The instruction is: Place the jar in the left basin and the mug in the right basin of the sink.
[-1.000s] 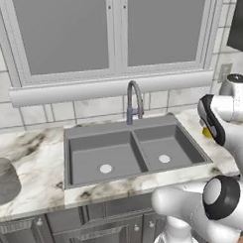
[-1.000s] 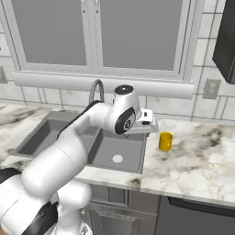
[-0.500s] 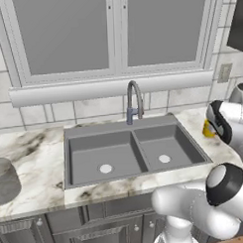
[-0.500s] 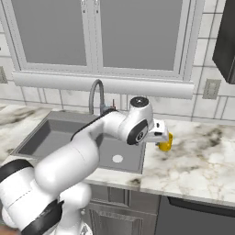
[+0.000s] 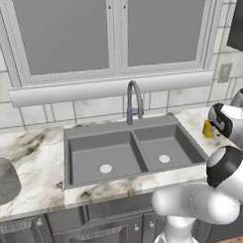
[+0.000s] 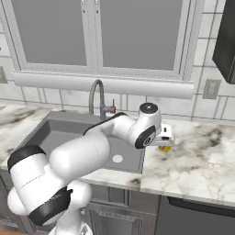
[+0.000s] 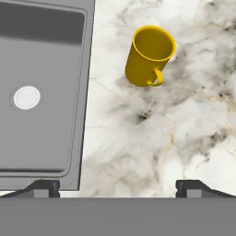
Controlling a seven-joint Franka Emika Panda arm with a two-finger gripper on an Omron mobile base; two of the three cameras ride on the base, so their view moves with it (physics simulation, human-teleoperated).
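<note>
Small yellow-orange mug with side handle (image 7: 150,55): upright on marbled white bench (image 7: 184,133), just right of dark grey double-basin sink (image 5: 130,149), outside both basins. Large translucent grey jar (image 5: 5,179): on bench, well left of sink. Claw (image 7: 117,186): above bench near mug, tips spread wide, holding nothing. Narrower right basin (image 7: 37,92): round pale drain (image 7: 26,97). Wider left basin (image 5: 101,157): beside it. Curved grey gooseneck faucet (image 5: 134,99): behind divider.

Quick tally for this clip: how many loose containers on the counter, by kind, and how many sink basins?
Mugs: 1, the yellow mug on the counter right of the sink.
Jars: 1, the grey jar on the counter at the far left.
Basins: 2, left basin and right basin.
Total: 4.
</note>
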